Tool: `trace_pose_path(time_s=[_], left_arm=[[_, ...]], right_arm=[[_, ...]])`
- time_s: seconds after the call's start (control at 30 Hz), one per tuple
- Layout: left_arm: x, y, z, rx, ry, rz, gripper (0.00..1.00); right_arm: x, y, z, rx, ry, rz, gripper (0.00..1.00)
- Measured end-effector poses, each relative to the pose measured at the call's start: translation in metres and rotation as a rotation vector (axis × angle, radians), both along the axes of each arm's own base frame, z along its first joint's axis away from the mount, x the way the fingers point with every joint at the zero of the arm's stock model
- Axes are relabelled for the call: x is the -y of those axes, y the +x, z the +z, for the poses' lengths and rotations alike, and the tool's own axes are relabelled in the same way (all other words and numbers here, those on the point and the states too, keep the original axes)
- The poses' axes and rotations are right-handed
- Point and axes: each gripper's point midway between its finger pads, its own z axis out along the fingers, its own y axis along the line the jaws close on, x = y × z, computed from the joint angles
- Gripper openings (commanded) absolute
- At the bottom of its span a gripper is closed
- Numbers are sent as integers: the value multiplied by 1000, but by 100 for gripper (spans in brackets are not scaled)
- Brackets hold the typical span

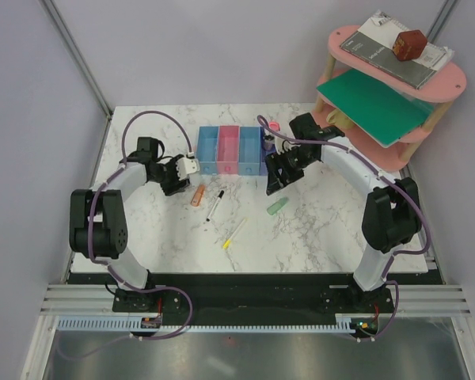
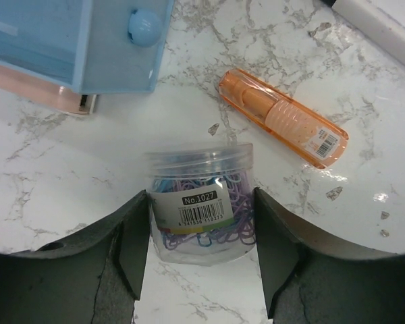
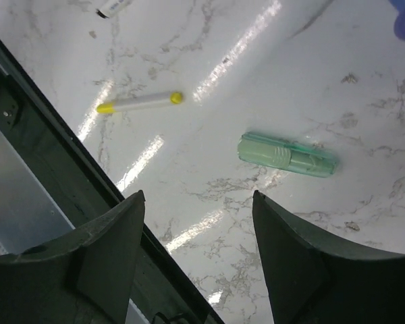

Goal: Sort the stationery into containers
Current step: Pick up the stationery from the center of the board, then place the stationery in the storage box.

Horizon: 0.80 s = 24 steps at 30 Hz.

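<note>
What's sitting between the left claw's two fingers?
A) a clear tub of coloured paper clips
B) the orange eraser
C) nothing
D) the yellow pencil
A: the left wrist view shows the clear tub of paper clips between the left gripper's fingers, while the orange eraser lies apart from it.

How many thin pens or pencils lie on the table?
2. In the top view, the black-white pen lies beside the orange eraser, the yellow-tipped pencil below-right of it. Others may be hidden.

paper-clip jar [image 2: 206,237], black label strip [image 2: 199,200] reading "No.1027"; barcode [image 2: 201,217] digits beneath too small to read
</note>
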Motion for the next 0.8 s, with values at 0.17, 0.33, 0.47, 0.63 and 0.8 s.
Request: trace_pose_path(time_s=[0.17, 0.33, 0.47, 0.63, 0.8], left_arm=[[7, -5, 61, 127, -36, -11, 32], [31, -26, 145, 330, -103, -73, 26], [62, -59, 195, 444, -168, -163, 26], [102, -105, 233, 507, -265, -272, 22], [124, -124, 238, 475, -314, -313, 19]], right_arm=[[-24, 15, 56, 92, 146, 68, 74], [-48, 20, 101, 129, 309, 147, 75], [-69, 23, 127, 104, 448, 216, 75], [-92, 25, 142, 51, 572, 289, 87], [-109, 10, 143, -13, 639, 361, 93]])
